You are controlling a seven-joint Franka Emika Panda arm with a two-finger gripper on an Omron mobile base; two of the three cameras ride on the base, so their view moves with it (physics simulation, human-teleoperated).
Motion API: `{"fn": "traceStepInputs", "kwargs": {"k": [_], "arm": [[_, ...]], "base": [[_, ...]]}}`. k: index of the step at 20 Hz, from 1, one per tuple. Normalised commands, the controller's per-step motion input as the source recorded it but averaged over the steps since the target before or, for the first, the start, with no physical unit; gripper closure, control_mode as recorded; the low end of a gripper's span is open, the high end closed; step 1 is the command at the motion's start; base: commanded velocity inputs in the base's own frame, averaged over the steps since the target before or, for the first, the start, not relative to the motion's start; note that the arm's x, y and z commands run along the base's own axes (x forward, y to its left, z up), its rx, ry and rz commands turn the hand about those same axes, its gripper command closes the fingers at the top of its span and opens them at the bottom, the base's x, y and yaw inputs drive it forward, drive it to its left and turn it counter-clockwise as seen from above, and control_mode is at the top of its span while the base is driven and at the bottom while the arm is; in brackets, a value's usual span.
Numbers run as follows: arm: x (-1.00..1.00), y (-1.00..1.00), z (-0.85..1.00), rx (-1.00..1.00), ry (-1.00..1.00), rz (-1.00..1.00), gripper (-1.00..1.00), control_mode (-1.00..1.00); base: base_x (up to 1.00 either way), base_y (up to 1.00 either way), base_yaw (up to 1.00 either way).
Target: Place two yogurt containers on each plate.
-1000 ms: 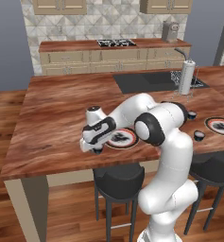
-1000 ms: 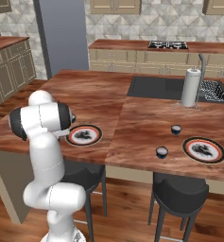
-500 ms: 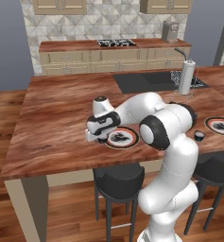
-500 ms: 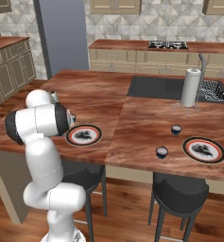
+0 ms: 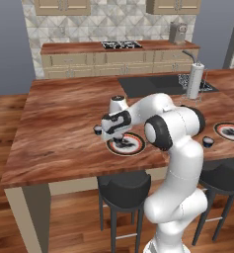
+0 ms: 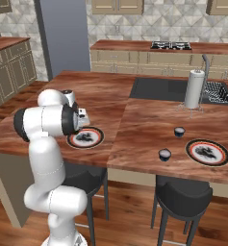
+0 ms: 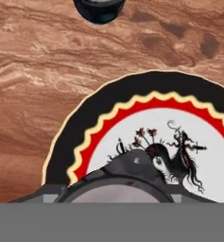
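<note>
Your gripper [image 5: 119, 141] hangs over the near plate [image 5: 133, 146], its jaws pinching a yogurt container [image 7: 120, 182] just above the white centre. Another container [image 5: 97, 130] stands on the counter [image 5: 59, 128] just left of that plate — not on it. Two more containers [image 6: 179, 131] [image 6: 165, 154] sit near the far-right plate [image 6: 208, 152], both off it, well in front of the paper-towel roll [image 6: 194, 89].

Yogurt container left of plate [image 5: 133, 147]
</note>
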Motion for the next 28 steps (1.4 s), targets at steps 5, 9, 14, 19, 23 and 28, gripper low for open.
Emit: {"fn": "traceStepInputs", "kwargs": {"k": [5, 9, 14, 19, 23, 28], "arm": [[0.25, -0.64, -0.21, 0.00, 0.02, 0.00, 1.00, -1.00], [-0.11, -0.61, -0.16, 0.01, 0.00, 0.00, 1.00, -1.00], [0.14, -0.31, -0.50, 0.02, 0.01, 0.00, 1.00, -1.00], [0.03, -0.01, -0.29, 0.07, 0.00, 0.00, -1.00, -1.00], [0.00, -0.03, -0.01, 0.01, -0.06, 0.00, -1.00, -1.00], [0.00, 0.02, 0.10, 0.00, -0.07, 0.00, -1.00, -1.00]], "base": [[0.00, 0.00, 0.00], [0.00, 0.00, 0.00], [0.00, 0.00, 0.00], [0.00, 0.00, 0.00], [0.00, 0.00, 0.00], [0.00, 0.00, 0.00]]}}
